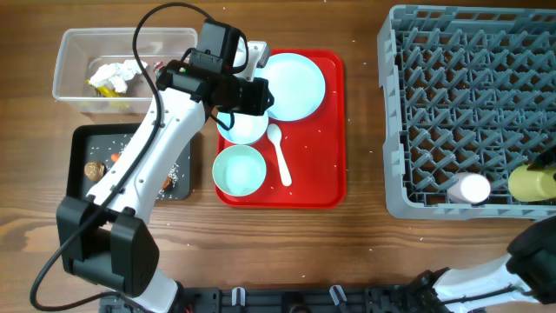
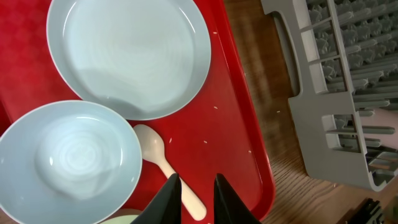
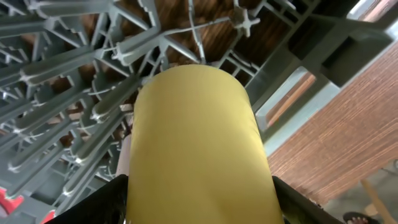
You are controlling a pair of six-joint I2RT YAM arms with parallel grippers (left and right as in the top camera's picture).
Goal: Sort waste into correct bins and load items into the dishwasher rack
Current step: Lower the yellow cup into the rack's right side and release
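Observation:
My left gripper (image 2: 196, 186) hangs over the red tray (image 1: 323, 178), its jaws a narrow gap apart and empty. Below it on the tray lie the white spoon (image 2: 155, 152), one pale blue bowl (image 2: 65, 158) and the round plate (image 2: 127, 56). From overhead I see the plate (image 1: 294, 85), spoon (image 1: 280, 155), a near bowl (image 1: 240, 169) and a second bowl (image 1: 248, 130) partly under the arm. My right gripper (image 3: 199, 186) is shut on the yellow cup (image 3: 196, 143) inside the dishwasher rack (image 1: 417, 104). The pink cup (image 1: 473, 189) sits beside it.
At the back left, the clear tub (image 1: 78, 48) holds crumpled tissue (image 1: 117, 74) and a wrapper. The black tray (image 1: 87, 137) in front of it holds a brown lump (image 1: 91, 169) and scattered rice. The left arm crosses above this tray. Bare wood lies between tray and rack.

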